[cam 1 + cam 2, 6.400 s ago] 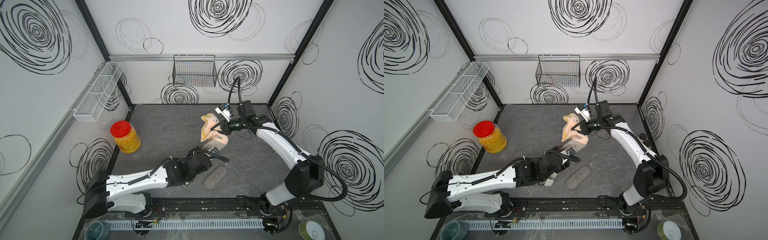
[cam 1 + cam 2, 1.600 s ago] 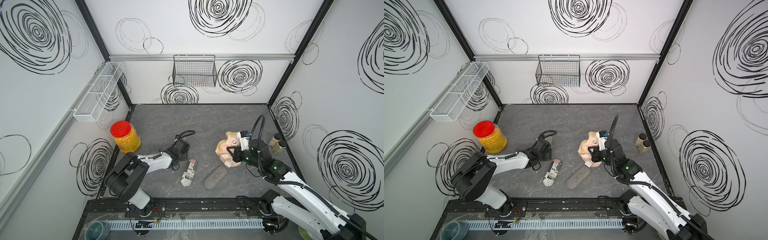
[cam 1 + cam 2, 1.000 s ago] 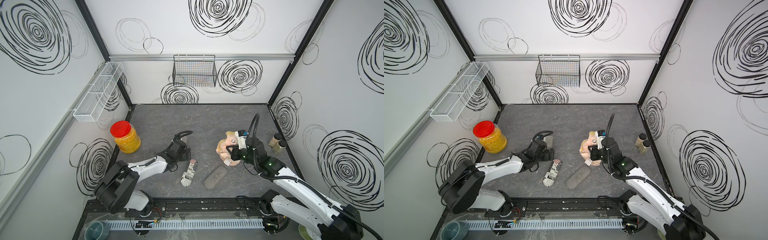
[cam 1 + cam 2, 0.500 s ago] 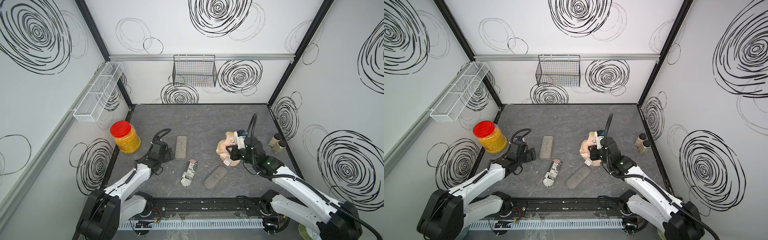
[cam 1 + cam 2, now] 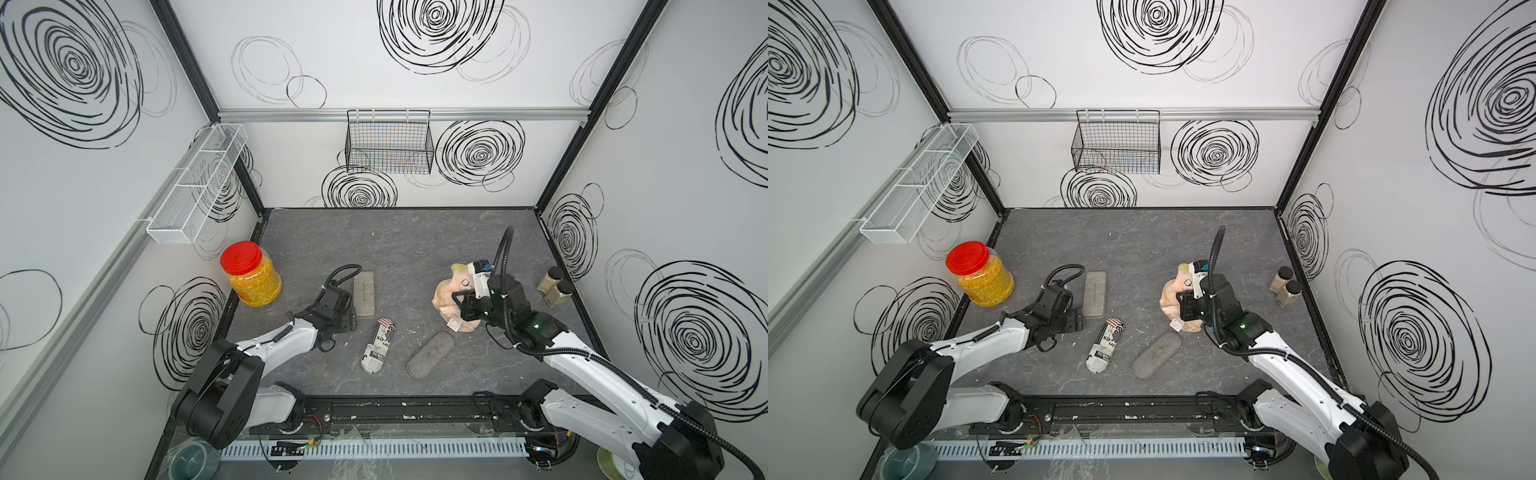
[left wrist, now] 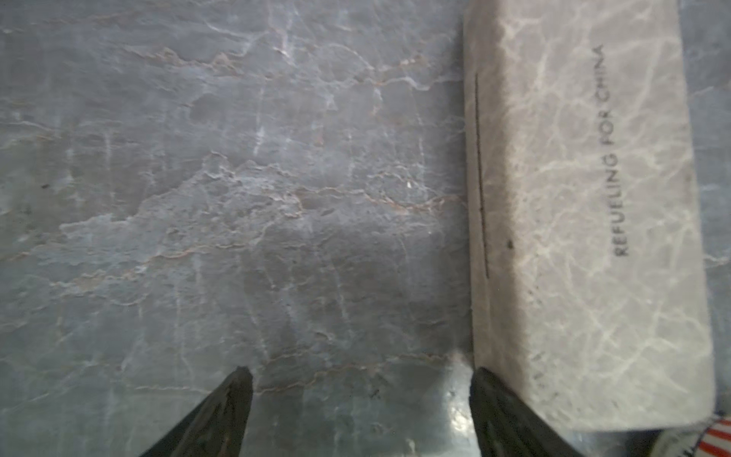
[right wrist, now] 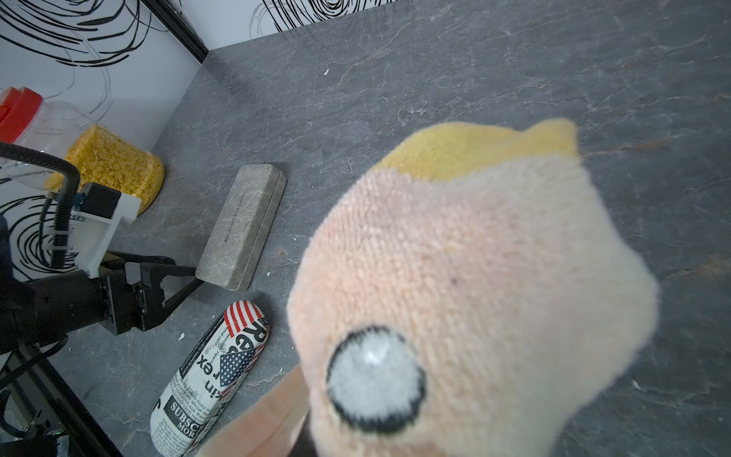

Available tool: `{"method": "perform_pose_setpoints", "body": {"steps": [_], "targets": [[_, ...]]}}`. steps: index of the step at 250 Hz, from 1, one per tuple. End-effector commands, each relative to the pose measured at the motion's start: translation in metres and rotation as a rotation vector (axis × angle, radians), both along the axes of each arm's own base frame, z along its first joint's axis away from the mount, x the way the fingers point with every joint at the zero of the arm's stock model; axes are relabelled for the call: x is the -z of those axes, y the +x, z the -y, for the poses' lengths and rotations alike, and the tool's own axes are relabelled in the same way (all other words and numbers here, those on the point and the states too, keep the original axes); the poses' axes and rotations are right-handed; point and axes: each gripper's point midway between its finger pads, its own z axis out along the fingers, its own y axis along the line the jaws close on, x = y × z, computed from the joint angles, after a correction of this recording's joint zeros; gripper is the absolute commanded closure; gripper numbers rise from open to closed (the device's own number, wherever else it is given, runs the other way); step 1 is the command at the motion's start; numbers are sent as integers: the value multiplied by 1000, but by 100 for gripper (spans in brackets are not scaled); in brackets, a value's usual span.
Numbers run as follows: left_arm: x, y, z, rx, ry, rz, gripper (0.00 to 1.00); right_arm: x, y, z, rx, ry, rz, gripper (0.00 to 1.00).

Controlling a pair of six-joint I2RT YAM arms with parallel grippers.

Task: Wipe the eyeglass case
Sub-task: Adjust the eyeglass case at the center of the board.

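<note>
Left wrist view: left pincer spread apart over the bench, just beside the marbled case lying flat; right pincer clamped on cloth

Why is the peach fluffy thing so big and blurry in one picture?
Right wrist view: the peach cloth hangs very near the lens, so it looks huge and fuzzy; the grey case behind is sharp. Left wrist view: a soft shadow falls beside that case. Both top views: everything crisp.

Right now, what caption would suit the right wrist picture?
A peach cloth fills the foreground; beyond it, the open left pincer sits beside the stone-patterned eyeglass case.
</note>
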Motion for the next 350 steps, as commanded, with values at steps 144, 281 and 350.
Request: {"method": "perform_pose_setpoints", "body": {"steps": [144, 281, 350], "targets": [[-17, 24, 87, 137, -60, 82, 14, -12, 3, 9, 31, 26, 50, 100], [-26, 44, 168, 279, -143, 94, 16, -15, 2, 17, 46, 36, 56, 100], [-48, 47, 186, 325, -221, 130, 17, -15, 3, 19, 50, 40, 56, 100]]}}
